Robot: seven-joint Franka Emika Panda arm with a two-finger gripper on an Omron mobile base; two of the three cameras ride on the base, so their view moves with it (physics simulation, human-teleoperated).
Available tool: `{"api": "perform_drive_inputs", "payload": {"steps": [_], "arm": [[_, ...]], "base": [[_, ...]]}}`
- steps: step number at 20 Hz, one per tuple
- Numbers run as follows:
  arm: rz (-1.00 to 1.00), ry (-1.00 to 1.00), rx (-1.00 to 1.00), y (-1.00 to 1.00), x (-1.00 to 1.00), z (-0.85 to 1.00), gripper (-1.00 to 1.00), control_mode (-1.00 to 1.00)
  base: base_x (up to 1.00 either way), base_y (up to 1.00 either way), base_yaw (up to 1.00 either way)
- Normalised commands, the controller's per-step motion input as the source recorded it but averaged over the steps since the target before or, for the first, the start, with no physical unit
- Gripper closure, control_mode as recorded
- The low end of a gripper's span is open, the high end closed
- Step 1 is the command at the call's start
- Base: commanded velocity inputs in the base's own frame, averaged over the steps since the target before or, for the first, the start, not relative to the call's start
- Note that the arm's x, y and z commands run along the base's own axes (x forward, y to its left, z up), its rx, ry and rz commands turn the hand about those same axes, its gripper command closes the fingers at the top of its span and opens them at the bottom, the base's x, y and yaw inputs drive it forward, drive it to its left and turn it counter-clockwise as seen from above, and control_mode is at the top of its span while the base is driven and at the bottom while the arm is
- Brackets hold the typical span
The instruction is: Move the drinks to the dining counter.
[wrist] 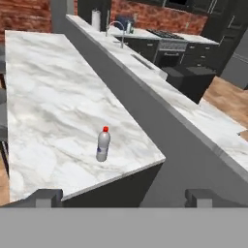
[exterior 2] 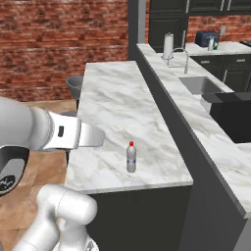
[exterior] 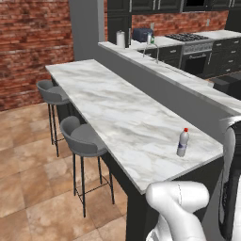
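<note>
Slim clear bottle (wrist: pixel 102 144) stands upright on the dining tabletop (wrist: pixel 43 97), around 11 o'clock of the spread, empty tool (wrist: pixel 123 196). Probably light, tippy, slick plastic; best grabbed mid-body.

Your left base view looks forward and down along the dining counter (exterior: pixel 117 108) from behind the arm's left; your right base view faces it from behind the right. Both share the slab's near end and the red-capped bottle (exterior 2: pixel 131 157). Your hand view sits nearer, with that bottle ahead of the jaws, slightly left.
</note>
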Motion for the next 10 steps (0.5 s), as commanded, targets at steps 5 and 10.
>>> {"api": "perform_drive_inputs", "payload": {"steps": [5, 10], "arm": [[0.0, 0.27, -0.12, 0.17, -0.01, 0.29, -1.0, -1.0], [0.0, 0.11, 0.01, 0.02, -0.08, 0.01, -1.0, -1.0]], "base": [[0.0, 0.0, 0.0], [0.0, 0.0, 0.0]]}}
